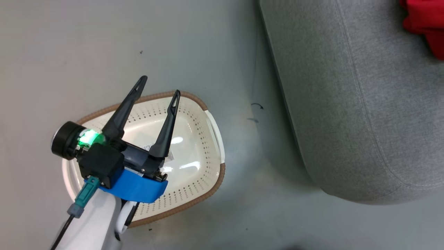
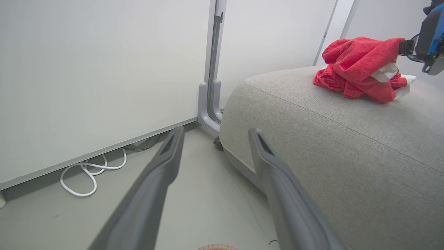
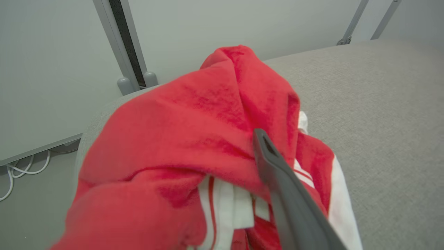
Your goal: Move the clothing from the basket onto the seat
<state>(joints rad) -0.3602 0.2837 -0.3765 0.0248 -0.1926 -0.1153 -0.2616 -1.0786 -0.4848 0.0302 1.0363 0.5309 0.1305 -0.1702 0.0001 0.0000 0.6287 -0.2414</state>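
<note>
The cream basket [image 1: 199,146] sits on the floor with no clothing in it, only a small label on its bottom. My left gripper [image 1: 160,85] hovers over it, open and holding nothing; in the left wrist view its fingers [image 2: 166,163] point toward the wall and the seat's corner. The red clothing [image 2: 357,66] lies bunched on the grey seat [image 1: 364,104], with its white bands [image 3: 225,205] showing. My right gripper [image 3: 216,133] is in the pile: one finger [image 3: 277,180] stands wide to the right, as when open, and cloth drapes over the other.
A white wall panel [image 2: 86,76] with a grey post [image 2: 211,86] stands behind the seat. A white cable [image 2: 86,173] loops on the floor along the wall. Bare grey floor [image 1: 104,41] lies around the basket, with a strip between it and the seat.
</note>
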